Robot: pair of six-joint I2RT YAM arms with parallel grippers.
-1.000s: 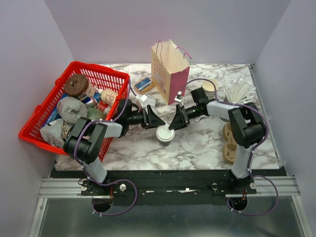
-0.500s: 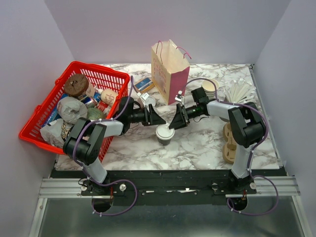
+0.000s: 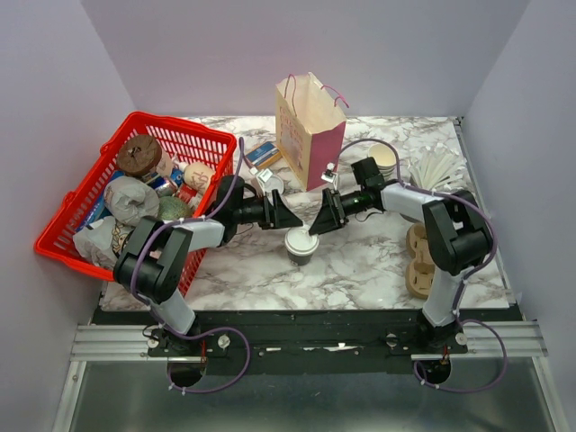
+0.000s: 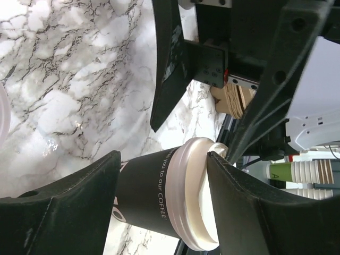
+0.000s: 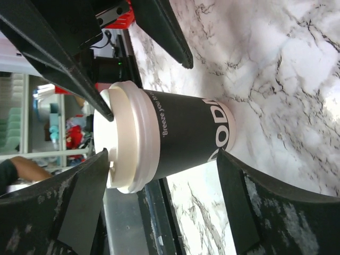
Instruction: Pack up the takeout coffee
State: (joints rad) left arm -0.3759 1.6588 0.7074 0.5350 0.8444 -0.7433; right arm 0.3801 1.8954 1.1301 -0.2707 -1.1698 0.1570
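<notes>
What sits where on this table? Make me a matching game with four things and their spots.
Things:
1. lidded coffee cup
2. red basket
3. paper bag
4. white sticks

Places:
A. back middle, standing open
B. back right corner
C. left side, filled with goods
D. front middle, on the marble

Pairs: 1-D, 2-C, 3-A, 4-B

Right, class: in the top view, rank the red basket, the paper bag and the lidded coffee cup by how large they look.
1. The basket, plainly the largest.
2. The bag.
3. The cup, the smallest.
The gaps are wide, so nearness to the camera leaves no doubt.
</notes>
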